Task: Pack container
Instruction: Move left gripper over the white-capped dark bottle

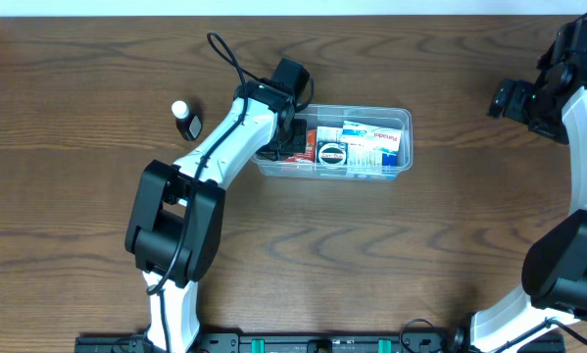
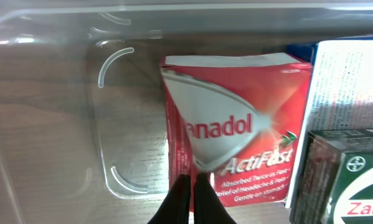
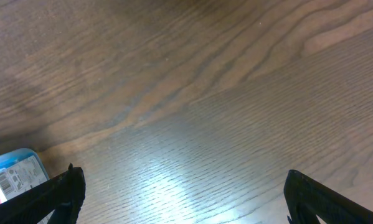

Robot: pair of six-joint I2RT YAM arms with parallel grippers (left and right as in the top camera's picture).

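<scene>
Packing seems well along: container (image 1: 408, 147) sits toward the far edge of the tabletop (image 1: 391, 255), holding several boxes. Left gripper (image 2: 190, 198) reaches into its left end, fingers pressed nearly together on the near edge of the red Panadol box (image 2: 236, 118), probably to stand it against its neighbours. Right gripper (image 3: 183, 193), spread wide and empty, hangs by the far right corner, likely to leave room.

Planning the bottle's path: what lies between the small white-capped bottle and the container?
The left arm's white forearm crosses the table between bottle and container, seen overhead.
</scene>
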